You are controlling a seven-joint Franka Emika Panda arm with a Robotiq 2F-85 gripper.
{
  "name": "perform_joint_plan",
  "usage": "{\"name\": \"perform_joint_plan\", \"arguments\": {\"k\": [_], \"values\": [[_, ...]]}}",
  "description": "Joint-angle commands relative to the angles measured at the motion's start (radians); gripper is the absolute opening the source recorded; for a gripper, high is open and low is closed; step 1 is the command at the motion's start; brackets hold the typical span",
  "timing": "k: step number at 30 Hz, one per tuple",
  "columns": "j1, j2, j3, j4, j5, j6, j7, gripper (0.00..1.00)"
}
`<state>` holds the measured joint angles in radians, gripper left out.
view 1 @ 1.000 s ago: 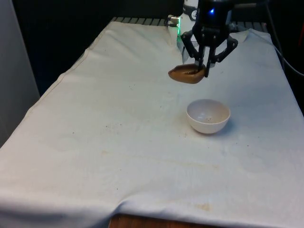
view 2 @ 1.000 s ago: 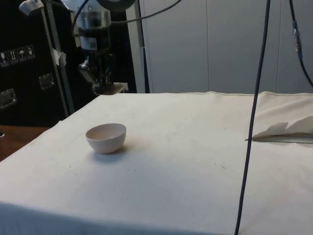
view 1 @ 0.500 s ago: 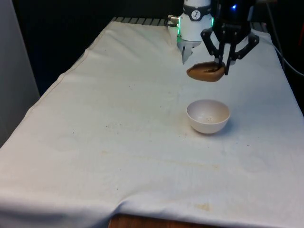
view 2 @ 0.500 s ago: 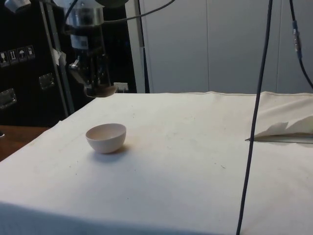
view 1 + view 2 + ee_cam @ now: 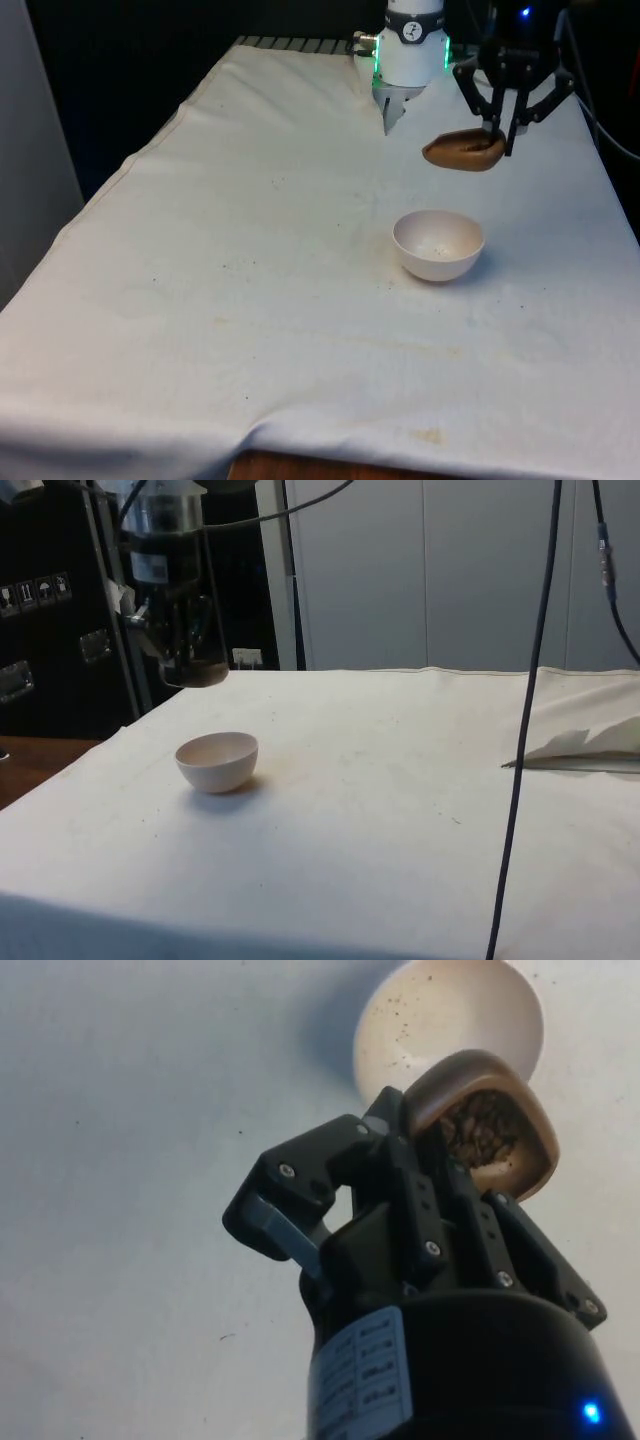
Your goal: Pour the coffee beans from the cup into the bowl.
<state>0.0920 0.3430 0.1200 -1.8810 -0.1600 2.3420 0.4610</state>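
Bowl (image 5: 438, 244), white and nearly empty, sits on the table (image 5: 220, 280) a little right of its middle, while beyond it the gripper (image 5: 503, 138) pinches the brown cup (image 5: 464, 151) by its rim, carried level and aloft so the coffee beans (image 5: 483, 1128) stay in.

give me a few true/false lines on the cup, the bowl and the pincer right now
1. The pincer holds the brown cup in the air. True.
2. The cup is empty. False: the wrist view shows coffee beans inside it.
3. The white bowl stands upright on the cloth. True.
4. The bowl is heaped with beans. False: it holds only a few dark specks.
5. The cup rests on the bowl's rim. False: it hangs above the bowl, apart from it.
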Motion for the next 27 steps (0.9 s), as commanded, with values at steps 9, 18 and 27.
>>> {"name": "perform_joint_plan", "arguments": {"k": [9,18,27], "values": [[-0.001,0.009,0.025,0.0,0.013,0.038,0.027,0.03],[-0.008,0.018,0.034,-0.015,0.035,0.099,0.025,0.03],[-0.014,0.016,0.042,-0.053,0.074,0.187,0.012,0.03]]}}
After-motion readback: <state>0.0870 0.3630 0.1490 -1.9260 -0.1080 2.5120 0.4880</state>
